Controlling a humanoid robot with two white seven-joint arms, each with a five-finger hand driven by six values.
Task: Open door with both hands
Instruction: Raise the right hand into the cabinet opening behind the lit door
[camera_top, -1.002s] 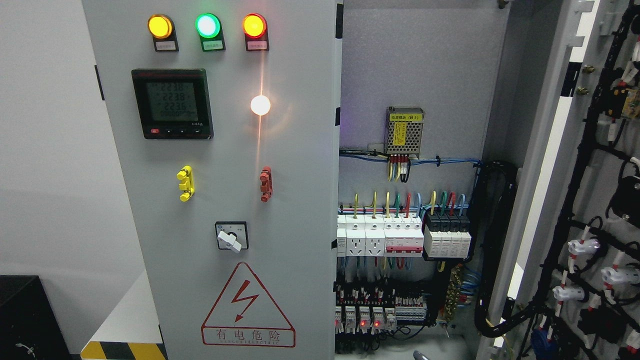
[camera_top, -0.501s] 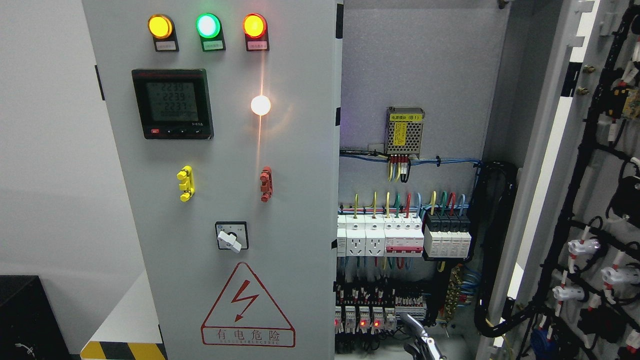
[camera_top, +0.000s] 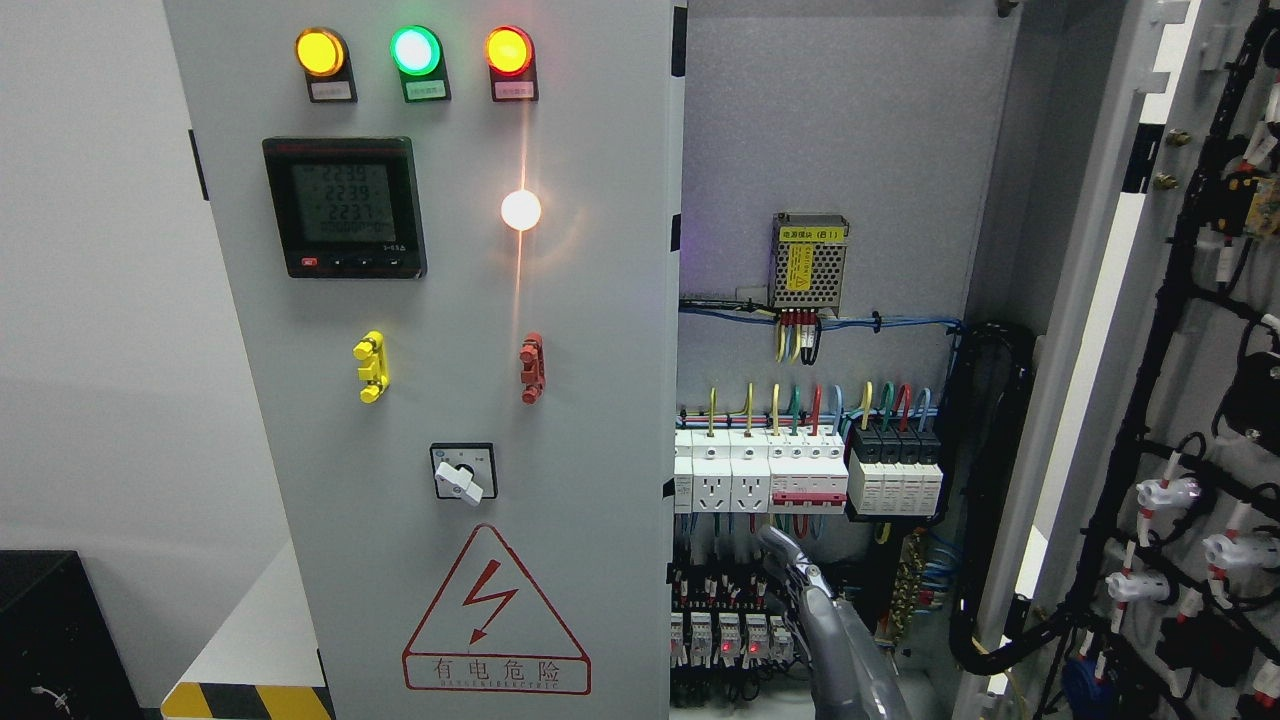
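Head view shows you one hand (camera_top: 800, 590) rising from the bottom edge, right of the middle, fingers stretched upward and holding nothing, before the open cabinet interior (camera_top: 830, 200). Left door (camera_top: 560, 300) stands closed; right door (camera_top: 1180, 400) is swung open.

Closed left door (camera_top: 450, 400) stands before the cabinet; right door (camera_top: 1180, 400) swung open at right; breakers (camera_top: 800, 480) inside, below the power supply (camera_top: 809, 262); hand (camera_top: 830, 630) before the relays (camera_top: 725, 635)
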